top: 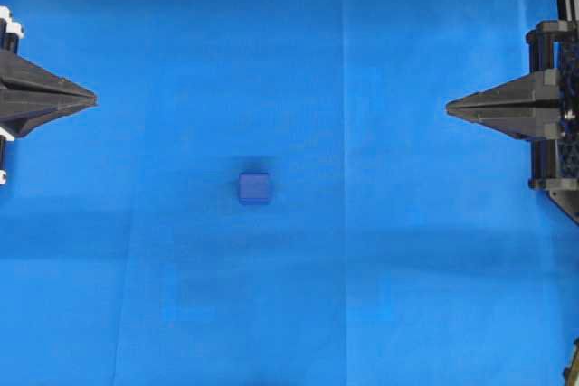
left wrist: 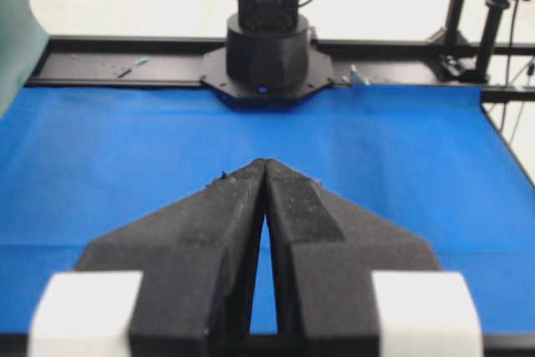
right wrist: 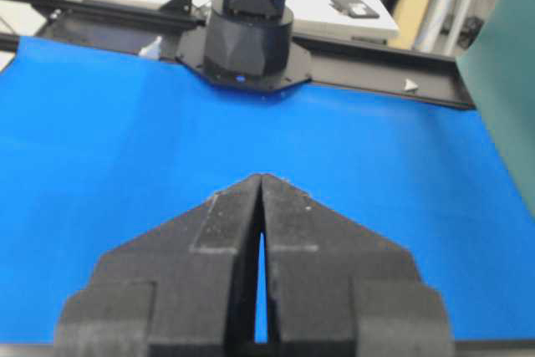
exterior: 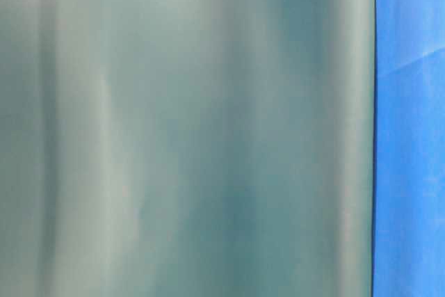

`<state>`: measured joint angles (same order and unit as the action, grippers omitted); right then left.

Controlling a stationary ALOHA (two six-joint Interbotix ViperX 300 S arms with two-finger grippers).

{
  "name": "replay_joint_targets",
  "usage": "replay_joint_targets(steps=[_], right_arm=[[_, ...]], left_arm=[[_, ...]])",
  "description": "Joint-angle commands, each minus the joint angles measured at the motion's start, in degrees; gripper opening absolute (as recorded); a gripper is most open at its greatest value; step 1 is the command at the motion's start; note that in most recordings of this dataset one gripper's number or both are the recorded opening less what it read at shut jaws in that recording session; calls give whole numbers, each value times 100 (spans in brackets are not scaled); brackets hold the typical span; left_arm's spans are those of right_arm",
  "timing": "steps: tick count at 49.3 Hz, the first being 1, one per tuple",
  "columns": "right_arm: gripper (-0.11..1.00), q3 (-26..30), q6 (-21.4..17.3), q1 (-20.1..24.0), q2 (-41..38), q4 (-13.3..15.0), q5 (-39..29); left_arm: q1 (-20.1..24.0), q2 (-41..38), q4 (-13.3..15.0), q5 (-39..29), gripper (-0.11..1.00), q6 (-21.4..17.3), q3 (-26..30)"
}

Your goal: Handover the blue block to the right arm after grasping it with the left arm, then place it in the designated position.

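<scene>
Overhead: one blue block (top: 254, 188) lies alone near the middle of the blue cloth (top: 380, 296), untouched. Two grippers point inward: the left gripper (top: 90, 96) at the left edge, the right gripper (top: 450, 108) at the right edge, both clenched on nothing.

Table-level: one blurred grey-green panel (exterior: 181, 130) fills most of the view, with a strip of blue cloth down the right side.

Each wrist view shows closed fingertips and one opposite arm base (left wrist: 266, 60).

Both arms are matte black with pointed wedge fingers of smooth texture — the left gripper (left wrist: 265, 165) carries white blocks on its rail, the right gripper (right wrist: 261, 178) an all-black rail — and each round base shows a small blue light.
</scene>
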<state>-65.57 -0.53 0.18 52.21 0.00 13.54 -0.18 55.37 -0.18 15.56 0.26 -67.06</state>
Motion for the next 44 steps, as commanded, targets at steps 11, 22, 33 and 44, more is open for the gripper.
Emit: replay_joint_targets(steps=[11, 22, 33, 44], right_arm=[[46, 167, -264, -9, -9, -229, -35], [96, 185, -281, -35, -18, -237, -53], [98, 185, -290, -35, -9, -237, -53], [98, 202, -290, -44, -9, -237, -44]], left_arm=[[0, -18, -9, 9, 58, 18, 79], [0, -18, -9, -105, 93, 18, 79], [0, -53, -9, -97, 93, 35, 97], [9, -650, -9, 88, 93, 35, 387]])
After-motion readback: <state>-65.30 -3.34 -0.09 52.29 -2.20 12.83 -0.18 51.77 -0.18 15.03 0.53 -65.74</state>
